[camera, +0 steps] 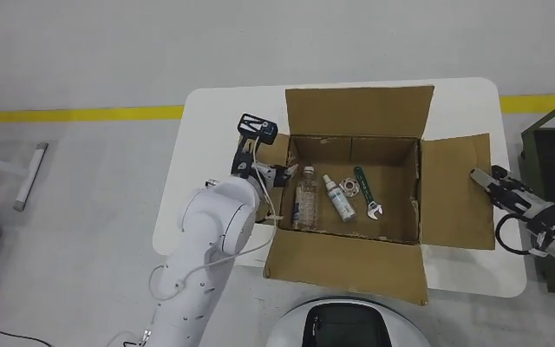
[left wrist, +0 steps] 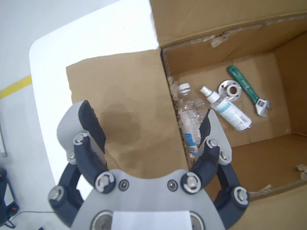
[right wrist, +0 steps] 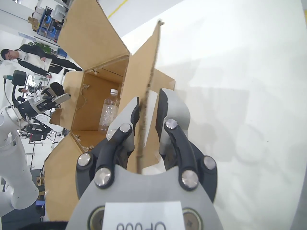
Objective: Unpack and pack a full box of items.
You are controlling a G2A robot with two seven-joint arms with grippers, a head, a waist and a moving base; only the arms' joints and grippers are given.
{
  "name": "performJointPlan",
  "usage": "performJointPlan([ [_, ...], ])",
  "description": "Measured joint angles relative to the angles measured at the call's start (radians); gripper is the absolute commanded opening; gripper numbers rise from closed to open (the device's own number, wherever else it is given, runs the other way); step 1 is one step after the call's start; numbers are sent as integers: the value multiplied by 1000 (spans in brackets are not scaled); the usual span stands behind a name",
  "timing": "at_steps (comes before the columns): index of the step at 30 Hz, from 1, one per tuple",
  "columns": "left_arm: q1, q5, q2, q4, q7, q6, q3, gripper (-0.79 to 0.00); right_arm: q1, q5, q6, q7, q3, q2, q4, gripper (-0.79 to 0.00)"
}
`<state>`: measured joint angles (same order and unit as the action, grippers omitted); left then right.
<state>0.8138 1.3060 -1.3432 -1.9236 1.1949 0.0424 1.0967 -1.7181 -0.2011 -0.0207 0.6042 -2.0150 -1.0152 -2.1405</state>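
Four items lay in the box (camera: 347,260); its bottle (camera: 303,201), cap pointing away, lay nearest the left gripper (left wrist: 147,111), fingers (left wrist: 92,120) spread; the right gripper (right wrist: 150,96) straddled a flap (camera: 455,191), unclamped.

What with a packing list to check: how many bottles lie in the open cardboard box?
2. A clear plastic water bottle lies in the brown cardboard box along one side wall; a white spray bottle lies beside it, toward the middle. No others seem hidden.

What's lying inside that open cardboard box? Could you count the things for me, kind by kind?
clear plastic bottle: 1
white spray bottle: 1
metal flange: 1
green-handled wrench: 1
Total: 4
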Motion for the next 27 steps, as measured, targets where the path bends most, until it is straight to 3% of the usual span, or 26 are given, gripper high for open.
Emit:
performJointPlan([
  [7,-41,-49,-18,-102,33,-22,-95,0,-66,-96,-48,-140,-127,-11,-127,0],
  [11,-63,-69,-31,-107,62,-36,-174,0,-118,-188,-53,-234,-181,-22,-193,0],
  [12,-69,-69,-35,-100,68,-36,-193,0,-129,-209,-51,-254,-190,-25,-205,-160],
  [13,-79,-61,-39,-85,79,-38,-218,0,-142,-238,-55,-280,-200,-28,-211,-413],
  [15,-94,-45,-47,-61,96,-36,-255,0,-156,-285,-62,-322,-209,-33,-211,-785],
  [22,-133,-61,-77,20,154,9,-338,0,-197,-385,-53,-415,-193,-49,-209,-785],
  [27,-133,-73,-77,21,154,9,-339,0,-207,-387,-68,-433,-168,-57,-210,-785],
])
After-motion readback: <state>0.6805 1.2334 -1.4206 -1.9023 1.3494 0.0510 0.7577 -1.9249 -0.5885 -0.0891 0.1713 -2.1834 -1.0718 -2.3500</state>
